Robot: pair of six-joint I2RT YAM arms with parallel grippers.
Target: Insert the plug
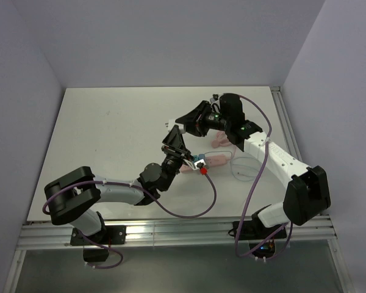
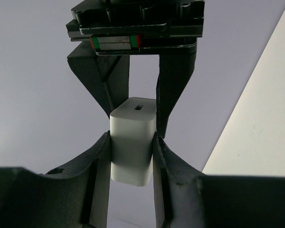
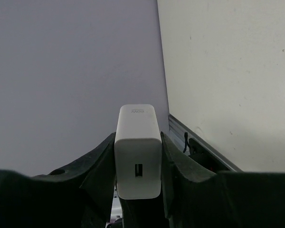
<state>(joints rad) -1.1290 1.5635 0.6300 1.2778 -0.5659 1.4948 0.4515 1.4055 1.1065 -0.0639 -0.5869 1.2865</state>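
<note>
A small white block with a slot in its end is held in the air between both grippers. In the left wrist view the white block (image 2: 132,142) sits between my left gripper (image 2: 131,137) fingers, and the right gripper's fingers (image 2: 173,95) clamp its far end. In the right wrist view the block (image 3: 137,159) fills my right gripper (image 3: 137,140). From above, the left gripper (image 1: 174,141) and right gripper (image 1: 185,125) meet at the block (image 1: 175,128). A small teal plug (image 1: 199,162) sits in the pink power strip near its middle.
The pink strip is partly hidden under the left arm. A small red part (image 1: 203,173) is on the left arm's wrist camera. Purple cables (image 1: 207,201) loop over the table's near side. A metal rail (image 1: 287,128) runs along the table's right edge.
</note>
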